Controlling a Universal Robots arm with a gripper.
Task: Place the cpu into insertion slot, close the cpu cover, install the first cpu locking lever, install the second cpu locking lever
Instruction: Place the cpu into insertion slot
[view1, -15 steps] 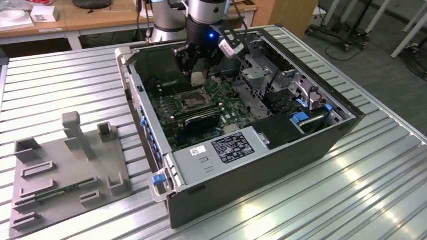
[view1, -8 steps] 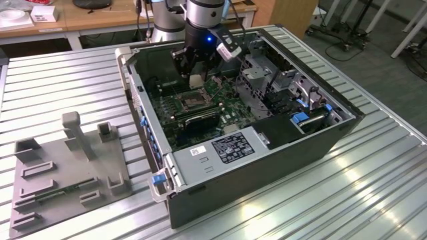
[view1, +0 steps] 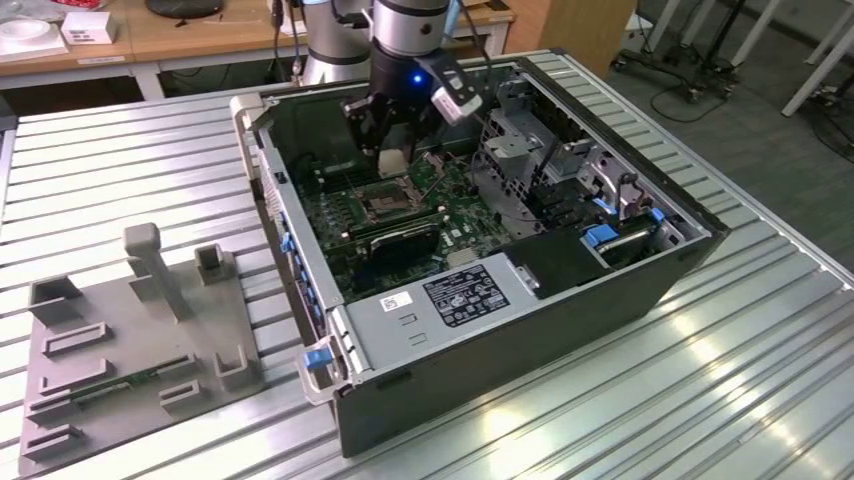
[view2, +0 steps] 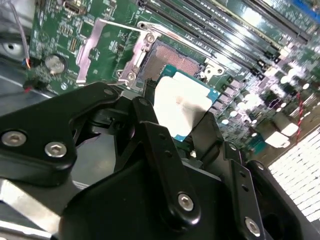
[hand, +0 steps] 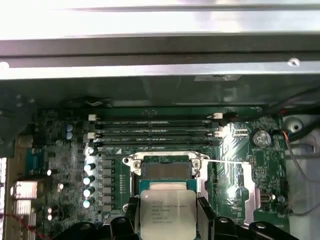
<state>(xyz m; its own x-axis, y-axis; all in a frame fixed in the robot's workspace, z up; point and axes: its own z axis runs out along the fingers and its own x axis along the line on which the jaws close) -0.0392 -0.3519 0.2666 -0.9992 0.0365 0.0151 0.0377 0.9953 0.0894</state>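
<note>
My gripper (view1: 392, 152) is inside the open computer case, shut on the cpu (view1: 395, 161), a pale square chip held flat between the two black fingers. In both wrist views the cpu (hand: 167, 215) (view2: 184, 100) hangs just above the motherboard, short of the insertion slot (hand: 165, 167) (view2: 172, 59). The slot is a dark square socket in a silvery frame and lies bare. The cpu cover (hand: 246, 182) (view2: 102, 47) is swung open beside the socket. A thin wire lever (hand: 225, 161) stands out next to it.
Long black memory slots (hand: 155, 127) run just beyond the socket. A metal drive cage (view1: 523, 150) rises at the exterior view's right of the gripper, with the case wall (view1: 274, 190) on the other side. A grey fixture plate (view1: 134, 340) lies on the ribbed table outside the case.
</note>
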